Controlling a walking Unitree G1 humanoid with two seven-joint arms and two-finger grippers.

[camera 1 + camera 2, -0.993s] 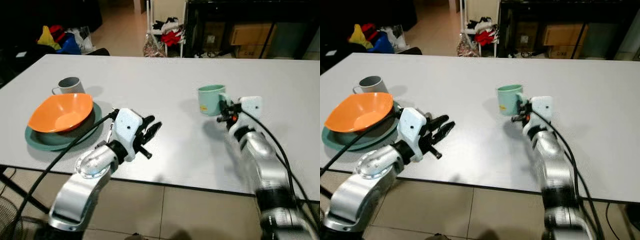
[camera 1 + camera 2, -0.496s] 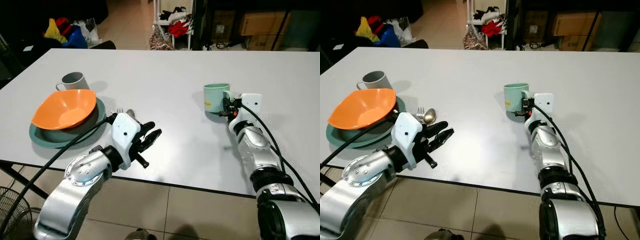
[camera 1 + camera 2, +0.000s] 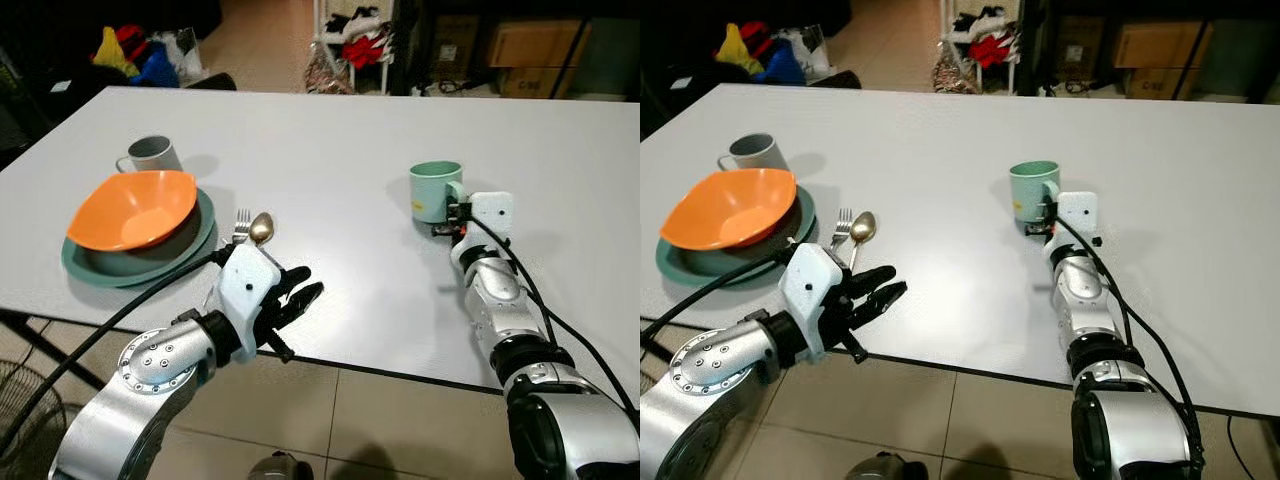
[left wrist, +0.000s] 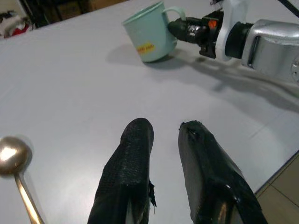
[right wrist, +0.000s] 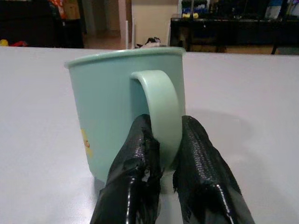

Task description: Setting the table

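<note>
A mint green mug (image 3: 434,190) stands on the white table (image 3: 330,150), right of the middle. My right gripper (image 5: 162,161) is shut on the mug's handle (image 5: 161,114), its two black fingers pinching it low down. An orange bowl (image 3: 133,208) sits on a green plate (image 3: 200,228) at the left, with a grey mug (image 3: 152,154) behind it. A fork (image 3: 241,224) and a gold spoon (image 3: 261,228) lie just right of the plate. My left gripper (image 3: 296,302) hovers open over the table's near edge, below the cutlery, holding nothing.
Beyond the table's far edge are a rack with red and white clothes (image 3: 358,40), cardboard boxes (image 3: 525,40) and coloured bags (image 3: 135,55). Tiled floor (image 3: 380,430) lies under the near edge.
The right gripper has lowered the green mug from the air onto the table. The camera has shifted, bringing the fork and spoon into view. The left gripper stays open near the table's edge.
</note>
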